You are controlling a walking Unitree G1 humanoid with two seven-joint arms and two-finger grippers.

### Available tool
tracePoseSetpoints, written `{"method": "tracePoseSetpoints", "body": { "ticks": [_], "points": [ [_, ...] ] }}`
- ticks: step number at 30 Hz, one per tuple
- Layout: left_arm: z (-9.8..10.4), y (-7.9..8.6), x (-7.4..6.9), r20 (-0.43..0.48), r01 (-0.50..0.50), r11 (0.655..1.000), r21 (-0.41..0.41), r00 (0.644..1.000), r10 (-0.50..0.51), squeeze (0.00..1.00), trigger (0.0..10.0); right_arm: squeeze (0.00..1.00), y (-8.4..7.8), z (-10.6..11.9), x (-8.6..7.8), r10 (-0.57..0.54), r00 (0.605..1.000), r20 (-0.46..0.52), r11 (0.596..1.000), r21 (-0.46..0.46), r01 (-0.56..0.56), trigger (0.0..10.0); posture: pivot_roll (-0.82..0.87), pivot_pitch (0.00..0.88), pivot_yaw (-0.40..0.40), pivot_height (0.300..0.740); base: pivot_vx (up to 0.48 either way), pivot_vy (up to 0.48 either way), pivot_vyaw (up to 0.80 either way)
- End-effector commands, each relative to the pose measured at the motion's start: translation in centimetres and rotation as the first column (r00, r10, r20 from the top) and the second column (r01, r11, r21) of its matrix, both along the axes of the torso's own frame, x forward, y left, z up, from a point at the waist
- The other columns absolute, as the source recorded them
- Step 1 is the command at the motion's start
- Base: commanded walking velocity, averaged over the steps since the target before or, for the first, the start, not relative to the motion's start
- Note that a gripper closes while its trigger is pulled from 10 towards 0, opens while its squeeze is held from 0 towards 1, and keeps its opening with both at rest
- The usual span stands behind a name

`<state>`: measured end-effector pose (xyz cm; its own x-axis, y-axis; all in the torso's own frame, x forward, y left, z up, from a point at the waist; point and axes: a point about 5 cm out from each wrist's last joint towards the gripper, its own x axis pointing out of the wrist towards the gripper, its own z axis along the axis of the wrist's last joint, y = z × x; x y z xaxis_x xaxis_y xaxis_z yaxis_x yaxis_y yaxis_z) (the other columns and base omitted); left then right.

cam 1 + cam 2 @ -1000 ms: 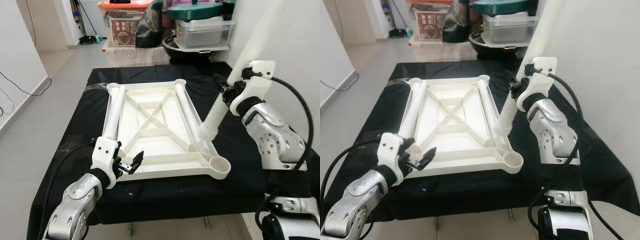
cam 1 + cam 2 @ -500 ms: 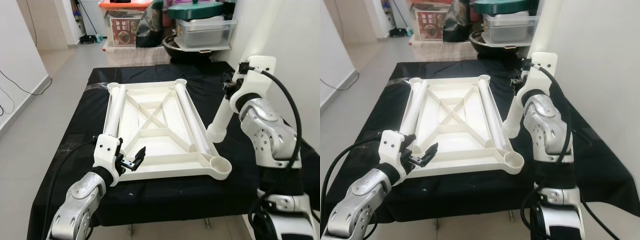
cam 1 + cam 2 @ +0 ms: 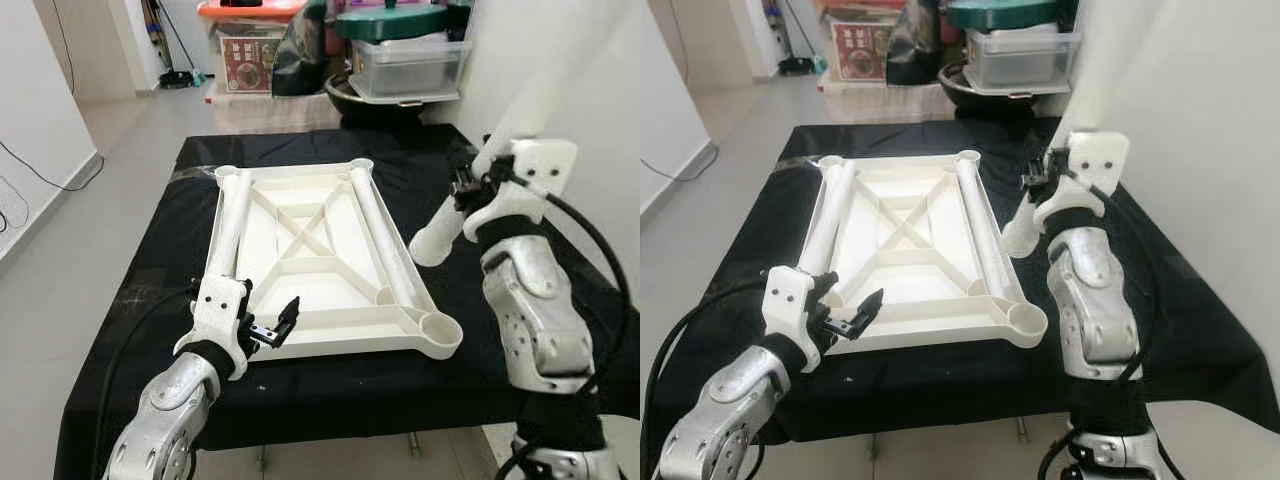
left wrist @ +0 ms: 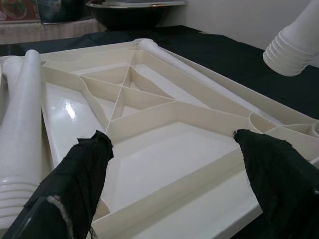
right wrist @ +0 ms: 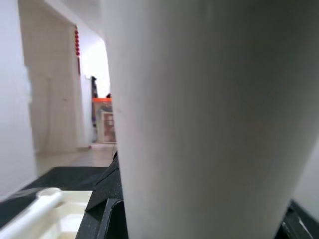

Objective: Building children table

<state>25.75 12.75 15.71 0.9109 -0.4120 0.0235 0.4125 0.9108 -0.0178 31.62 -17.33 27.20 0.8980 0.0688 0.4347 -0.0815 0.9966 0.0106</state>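
A white children's table top (image 3: 300, 262) lies upside down on the black-covered table (image 3: 160, 250). Two white legs rest inside it, one along its left side (image 3: 228, 225) and one along its right side (image 3: 375, 225). My right gripper (image 3: 470, 185) is shut on a third white leg (image 3: 440, 232), held tilted in the air to the right of the top, ribbed end lowest. That leg (image 5: 199, 119) looms close in the right wrist view. My left gripper (image 3: 270, 325) stands open at the top's front left edge, with its fingers (image 4: 75, 184) above the top.
An empty round socket (image 3: 440, 332) sits at the top's front right corner. Plastic storage boxes (image 3: 405, 60) and a dark pan stand behind the table. A white wall (image 3: 600, 90) runs close along the right. Open floor (image 3: 60, 270) lies to the left.
My right arm has lifted the held leg's ribbed end up and away from the top's right side. My left gripper has shifted slightly right along the front edge.
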Motion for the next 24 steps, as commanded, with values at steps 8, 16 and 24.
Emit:
{"method": "tracePoseSetpoints", "body": {
  "ticks": [8,16,24],
  "points": [
    [0.2,-0.8,0.0,0.028,-0.030,0.999,0.039,0.999,0.029,0.00,10.0,0.00,0.8,-2.3,-0.8,0.085,0.992,-0.090,0.992,0.101,-0.075,10.0,0.01,0.000,-0.033,0.740,0.000,0.000,0.00],
    [1.7,0.1,-1.2,0.126,-0.064,0.986,0.152,0.991,0.045,0.00,10.0,0.00,1.8,-3.7,-2.8,0.189,0.977,-0.102,0.982,0.028,-0.187,10.0,0.03,0.000,-0.046,0.740,0.000,0.000,0.00],
    [2.2,1.5,-2.5,0.166,-0.128,0.970,0.207,0.982,0.094,0.00,10.0,0.00,1.8,-2.2,-5.7,0.263,0.962,-0.070,0.965,0.040,-0.261,10.0,0.02,0.000,-0.058,0.740,0.000,0.000,0.00]
  ]
}}
